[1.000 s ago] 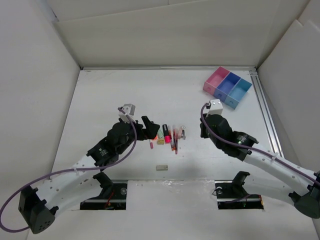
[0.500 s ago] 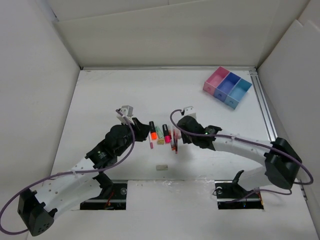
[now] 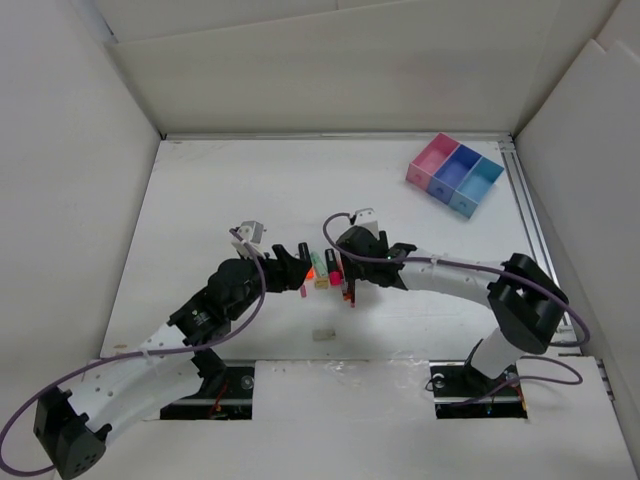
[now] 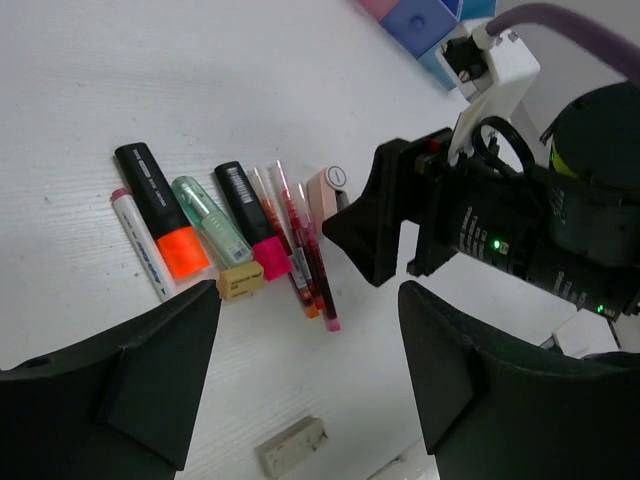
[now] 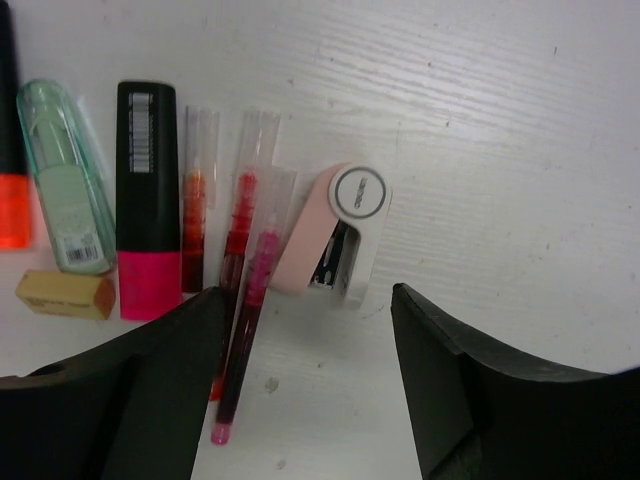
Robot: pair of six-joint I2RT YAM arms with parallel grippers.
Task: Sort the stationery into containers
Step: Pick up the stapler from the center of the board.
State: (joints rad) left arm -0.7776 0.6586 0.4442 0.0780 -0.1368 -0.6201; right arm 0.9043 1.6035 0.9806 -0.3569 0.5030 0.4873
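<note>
The stationery lies in a row mid-table (image 3: 325,272): an orange-capped black marker (image 4: 160,212), a clear green tube (image 4: 208,220), a pink-capped black marker (image 5: 147,200), a yellowish eraser (image 4: 240,281), thin red and pink pens (image 5: 243,260), and a pink-and-white dispenser (image 5: 335,235). My left gripper (image 3: 290,264) is open at the row's left end. My right gripper (image 5: 308,325) is open just above the pens and the dispenser, with nothing between its fingers. A grey eraser (image 4: 290,446) lies apart, nearer the arms. The containers (image 3: 455,173), pink, dark blue and light blue, stand at the far right.
A white pen (image 4: 140,245) lies left of the orange marker. White walls close in the table on three sides, and a metal rail (image 3: 530,230) runs along its right edge. The two wrists are close together over the row.
My right arm has swung left from the table's right side to the pens, and its jaws have opened. My left gripper has edged slightly nearer the row.
</note>
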